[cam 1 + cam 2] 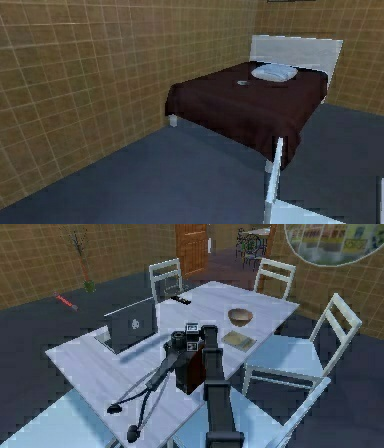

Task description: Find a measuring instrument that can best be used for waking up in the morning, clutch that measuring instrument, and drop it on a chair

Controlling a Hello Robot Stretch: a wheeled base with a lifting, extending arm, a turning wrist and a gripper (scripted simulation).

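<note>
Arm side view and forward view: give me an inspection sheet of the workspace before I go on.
Surface: white table.
Job's things: white chairs round the table; small grey thing on the bed, too small to name.
Clutter: laptop, bowl, flat thing, dark slim thing, all on the table.
Grippers: gripper over bare tabletop; holds nothing.
Cables: nothing seen.
Surroundings: tiled walls, plant, door, pillow on the bed.

Forward toward bed (240, 105); sideways over near table (88, 362)
</note>
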